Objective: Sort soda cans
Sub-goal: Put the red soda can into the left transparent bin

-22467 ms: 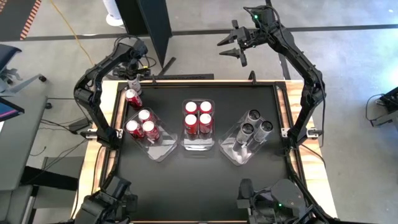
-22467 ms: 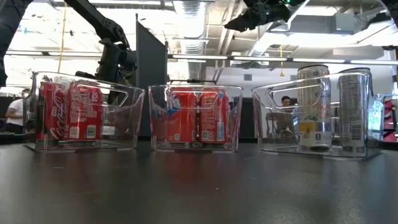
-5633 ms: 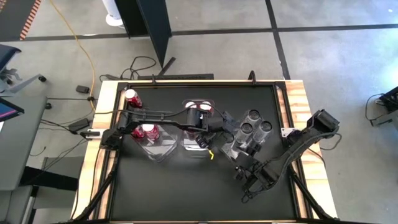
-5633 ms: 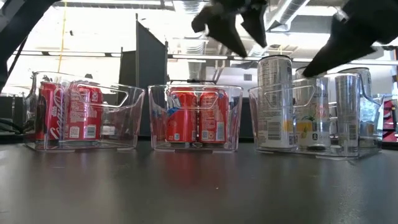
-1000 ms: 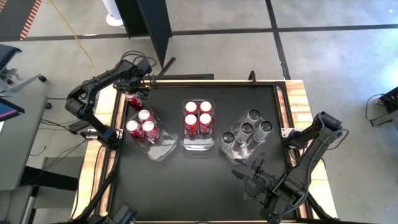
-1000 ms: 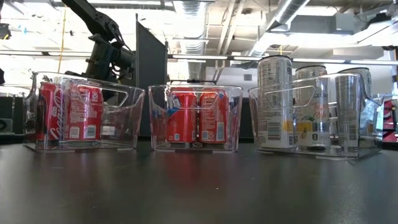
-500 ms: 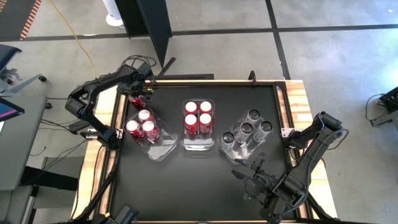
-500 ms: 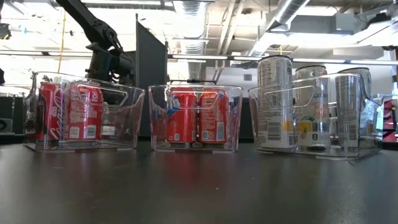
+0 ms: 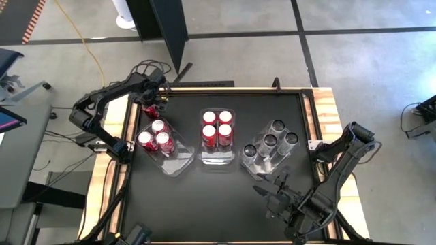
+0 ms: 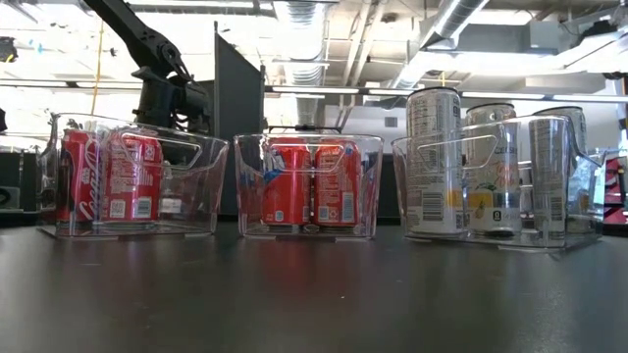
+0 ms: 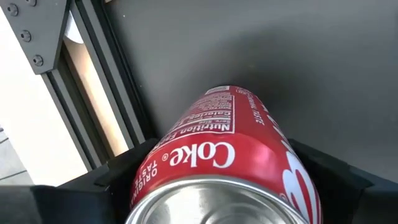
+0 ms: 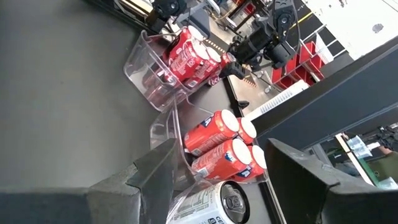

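A red soda can stands upright on the black mat at the table's far left corner, just beyond the left bin. My left gripper points down over it, one finger on each side. The low view shows this arm behind the left bin, and the can is hidden there. Three more red cans stand in the left clear bin, several red cans in the middle bin, and several silver cans in the right bin. My right gripper waits open near the table's near right, holding nothing. My left gripper pinches the red can's side wall near its top rim between its two fingers. The fingers come from above, pointing down. The can is upright, and its bottom is on the mat.
The table's metal frame rail and wooden edge run right beside the held can. The left bin's wall lies just nearer than the can. A dark upright panel stands past the far edge. Bare mat stretches before the bins.
My left gripper has sunk only slightly over the red can at the far left corner, and it still hides most of the can in the high view. The can has stayed where it stood. My right arm has kept still.
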Action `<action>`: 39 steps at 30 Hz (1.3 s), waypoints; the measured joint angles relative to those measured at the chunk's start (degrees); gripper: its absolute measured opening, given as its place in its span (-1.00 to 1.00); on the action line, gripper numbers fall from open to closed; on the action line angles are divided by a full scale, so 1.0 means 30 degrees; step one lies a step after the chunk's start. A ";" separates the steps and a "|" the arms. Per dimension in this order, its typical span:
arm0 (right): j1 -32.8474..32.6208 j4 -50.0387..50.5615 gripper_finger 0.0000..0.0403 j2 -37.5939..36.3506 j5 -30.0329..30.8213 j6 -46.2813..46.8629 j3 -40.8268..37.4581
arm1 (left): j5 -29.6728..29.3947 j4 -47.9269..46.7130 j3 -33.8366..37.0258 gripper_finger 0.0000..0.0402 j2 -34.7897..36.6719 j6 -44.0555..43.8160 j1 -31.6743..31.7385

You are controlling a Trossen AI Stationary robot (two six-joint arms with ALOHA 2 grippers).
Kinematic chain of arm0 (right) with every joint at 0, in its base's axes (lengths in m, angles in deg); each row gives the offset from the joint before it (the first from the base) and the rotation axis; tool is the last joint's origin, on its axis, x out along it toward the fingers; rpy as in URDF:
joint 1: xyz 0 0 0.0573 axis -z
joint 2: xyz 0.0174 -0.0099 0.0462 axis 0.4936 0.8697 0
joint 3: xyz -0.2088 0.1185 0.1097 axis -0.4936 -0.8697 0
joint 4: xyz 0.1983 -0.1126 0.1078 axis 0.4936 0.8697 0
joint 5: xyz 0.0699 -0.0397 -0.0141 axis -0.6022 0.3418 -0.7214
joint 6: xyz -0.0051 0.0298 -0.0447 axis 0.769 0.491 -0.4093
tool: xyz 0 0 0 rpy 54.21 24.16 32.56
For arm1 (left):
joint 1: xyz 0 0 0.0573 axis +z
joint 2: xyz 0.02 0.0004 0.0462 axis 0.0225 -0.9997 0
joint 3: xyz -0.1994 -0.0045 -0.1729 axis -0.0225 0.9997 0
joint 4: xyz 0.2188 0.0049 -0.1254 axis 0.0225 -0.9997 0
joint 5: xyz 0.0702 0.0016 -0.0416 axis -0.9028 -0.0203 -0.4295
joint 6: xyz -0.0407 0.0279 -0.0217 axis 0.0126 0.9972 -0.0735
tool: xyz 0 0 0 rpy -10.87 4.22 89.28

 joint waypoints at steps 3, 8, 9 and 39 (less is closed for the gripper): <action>0.0092 -0.0050 0.27 0.0000 0.0005 -0.0055 0.0003 | 0.0020 0.0031 0.0009 0.56 -0.0017 0.0432 0.0000; 0.0204 -0.0135 0.27 0.0007 -0.0001 -0.0078 0.0007 | 0.0022 0.0182 0.0023 0.56 0.0032 0.0865 0.0000; 0.0224 -0.0134 0.27 0.0007 -0.0003 -0.0078 0.0007 | 0.0022 0.0248 0.0023 0.56 0.0066 0.0930 0.0000; 0.0860 -0.0287 0.27 0.0007 -0.0013 -0.0282 0.0007 | 0.0561 0.0259 0.0111 0.56 0.1052 0.3306 -0.0066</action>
